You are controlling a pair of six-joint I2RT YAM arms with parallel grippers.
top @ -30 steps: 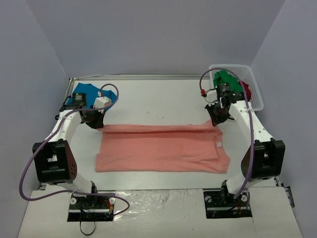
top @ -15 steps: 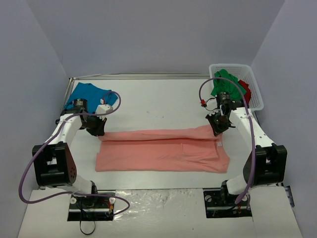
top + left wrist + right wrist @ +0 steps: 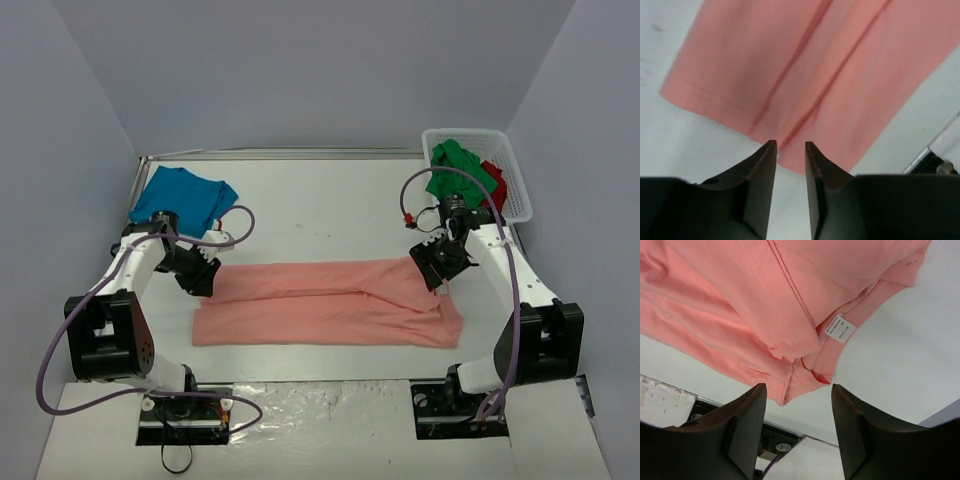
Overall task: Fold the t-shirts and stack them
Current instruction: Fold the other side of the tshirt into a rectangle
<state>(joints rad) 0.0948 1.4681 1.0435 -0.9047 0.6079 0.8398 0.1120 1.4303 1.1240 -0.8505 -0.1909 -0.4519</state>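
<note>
White bench (image 3: 330, 190) carries 4 t-shirts and 1 basket. Nearest, 1 salmon-pink t-shirt (image 3: 320, 310) lies folded lengthwise, reaching from one gripper to the other. At its left end the left gripper (image 3: 790, 145) has its jaws slightly apart, gripping nothing. At its right end the right gripper (image 3: 798, 387) stands wider apart and empty, with 1 white label (image 3: 840, 329) just beyond. Past the left gripper lies 1 teal-blue t-shirt (image 3: 180, 195). Past the right gripper, 1 green t-shirt (image 3: 455, 165) and 1 red t-shirt (image 3: 495, 180) sit in the basket (image 3: 515, 175).

The top view looks down from high behind the arm bases, taking in the whole table (image 3: 330, 190). Each wrist view sits close, facing down past the left gripper (image 3: 790, 146) or right gripper (image 3: 797, 387) at frame bottom — all three share the salmon-pink t-shirt (image 3: 330, 305).
</note>
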